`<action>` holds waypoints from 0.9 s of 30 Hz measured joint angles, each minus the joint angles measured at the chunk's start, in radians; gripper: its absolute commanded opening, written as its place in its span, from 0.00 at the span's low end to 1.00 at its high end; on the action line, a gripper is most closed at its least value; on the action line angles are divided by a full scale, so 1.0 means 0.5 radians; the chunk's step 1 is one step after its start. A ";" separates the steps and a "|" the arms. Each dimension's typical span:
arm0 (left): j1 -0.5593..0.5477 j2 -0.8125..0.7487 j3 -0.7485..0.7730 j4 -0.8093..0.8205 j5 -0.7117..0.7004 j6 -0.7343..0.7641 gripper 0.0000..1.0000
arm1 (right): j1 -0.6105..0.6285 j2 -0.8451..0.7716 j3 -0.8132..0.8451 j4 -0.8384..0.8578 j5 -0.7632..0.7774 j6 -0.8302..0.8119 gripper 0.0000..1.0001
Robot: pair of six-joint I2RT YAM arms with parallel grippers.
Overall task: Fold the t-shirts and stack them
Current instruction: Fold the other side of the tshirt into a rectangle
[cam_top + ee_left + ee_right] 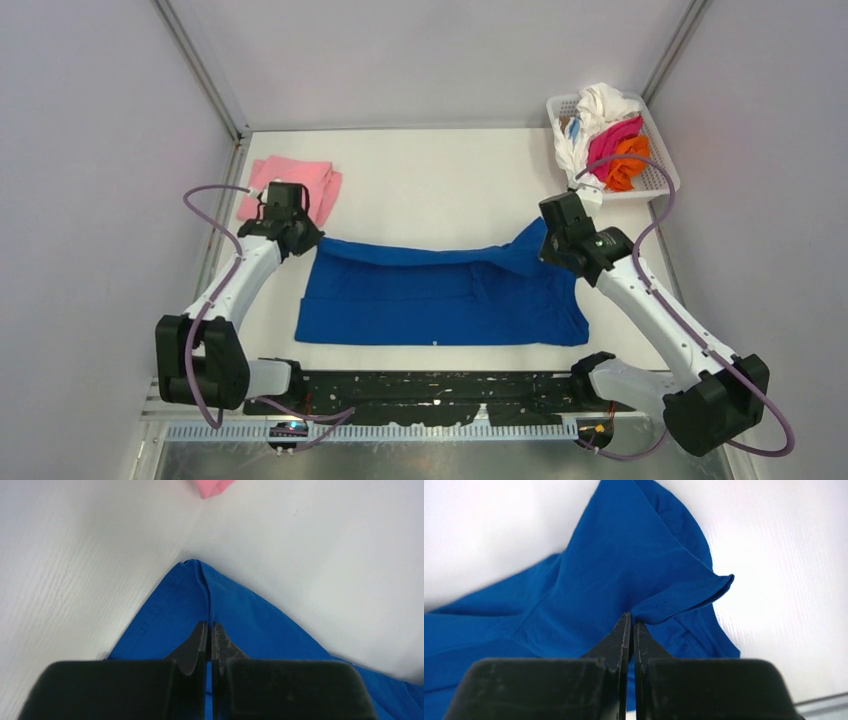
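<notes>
A royal blue t-shirt (440,297) lies spread across the table's middle, plain side up. My left gripper (306,243) is shut on its far left corner, pinching a fold of blue cloth (200,595) between the fingers. My right gripper (548,250) is shut on the shirt's far right corner, where the blue cloth (634,575) peaks up at the pinch. A folded light pink t-shirt (300,185) rests at the far left, its corner (212,486) showing at the top of the left wrist view.
A white mesh basket (652,180) at the far right holds crumpled white (605,105), magenta (612,138) and orange (628,160) t-shirts. Grey walls close in the table on both sides and at the back. A black rail (430,392) runs along the near edge.
</notes>
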 measured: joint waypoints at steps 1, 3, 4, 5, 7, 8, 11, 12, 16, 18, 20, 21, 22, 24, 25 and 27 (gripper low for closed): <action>0.000 -0.013 -0.002 -0.008 -0.009 0.000 0.00 | 0.037 -0.018 0.000 -0.067 0.017 0.011 0.05; 0.000 -0.042 -0.008 -0.024 -0.030 0.001 0.00 | 0.116 -0.043 0.000 -0.202 0.040 0.045 0.06; 0.000 -0.057 -0.014 -0.032 -0.041 0.000 0.00 | 0.155 -0.053 0.000 -0.263 0.047 0.069 0.06; 0.000 -0.075 -0.026 -0.037 -0.053 -0.001 0.00 | 0.197 -0.062 -0.005 -0.312 0.049 0.097 0.06; 0.000 -0.129 -0.071 -0.046 -0.079 -0.004 0.00 | 0.282 -0.088 -0.041 -0.372 0.046 0.165 0.06; 0.001 -0.174 -0.111 -0.056 -0.098 -0.008 0.00 | 0.322 -0.105 -0.079 -0.386 0.040 0.201 0.07; 0.004 -0.297 -0.200 -0.097 -0.148 -0.017 0.00 | 0.413 -0.134 -0.235 -0.385 -0.011 0.299 0.08; 0.005 -0.347 -0.231 -0.116 -0.172 -0.021 0.00 | 0.433 -0.136 -0.292 -0.374 -0.037 0.332 0.08; 0.010 -0.565 -0.349 -0.182 -0.285 -0.056 0.00 | 0.497 -0.131 -0.468 -0.309 -0.133 0.436 0.09; 0.011 -0.646 -0.420 -0.188 -0.333 -0.072 0.00 | 0.522 -0.123 -0.501 -0.278 -0.164 0.475 0.12; 0.011 -0.674 -0.484 -0.187 -0.355 -0.083 0.00 | 0.544 -0.120 -0.517 -0.246 -0.185 0.500 0.13; 0.013 -0.675 -0.520 -0.188 -0.360 -0.095 0.00 | 0.557 -0.120 -0.526 -0.232 -0.201 0.513 0.17; 0.013 -0.670 -0.555 -0.188 -0.361 -0.110 0.00 | 0.570 -0.120 -0.536 -0.217 -0.218 0.527 0.21; 0.013 -0.659 -0.623 -0.188 -0.360 -0.131 0.00 | 0.597 -0.120 -0.572 -0.192 -0.258 0.541 0.30; 0.013 -0.659 -0.646 -0.188 -0.359 -0.137 0.01 | 0.604 -0.120 -0.586 -0.189 -0.271 0.544 0.36; 0.013 -0.659 -0.687 -0.189 -0.356 -0.156 0.23 | 0.619 -0.120 -0.604 -0.197 -0.309 0.540 0.48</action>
